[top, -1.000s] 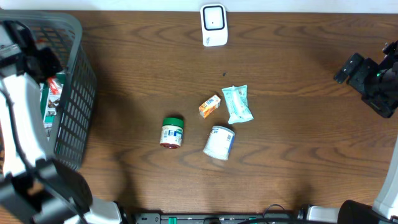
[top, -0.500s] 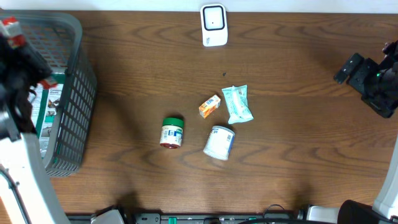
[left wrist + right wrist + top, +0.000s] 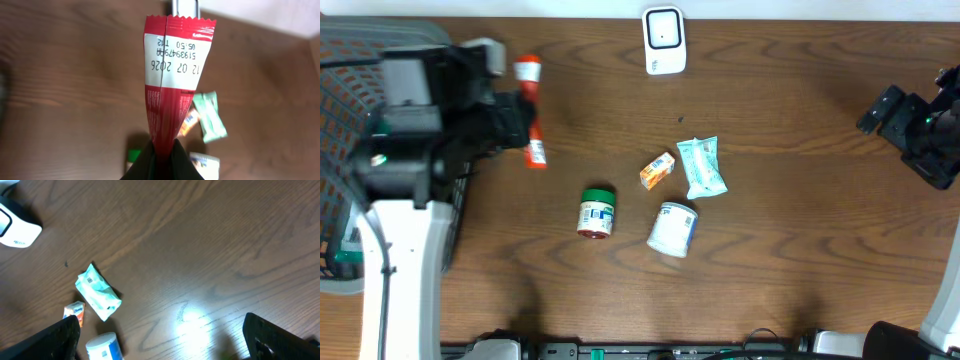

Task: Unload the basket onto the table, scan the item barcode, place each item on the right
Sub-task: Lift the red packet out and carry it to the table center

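My left gripper is shut on the lower end of a red snack packet, which stands up in the left wrist view with a white date panel facing the camera. From above, the packet hangs over the table's left part, just right of the basket, with the left gripper on it. The white scanner stands at the far edge, centre, and its base shows behind the packet's top. My right gripper is open over bare wood at the far right.
A grey basket sits at the left edge, mostly under my left arm. Mid-table lie a green-lidded jar, a white tub, a small orange box and a mint-green packet.
My left arm has come up out of the basket and swung right over the table, carrying the red packet. The right arm has not moved.
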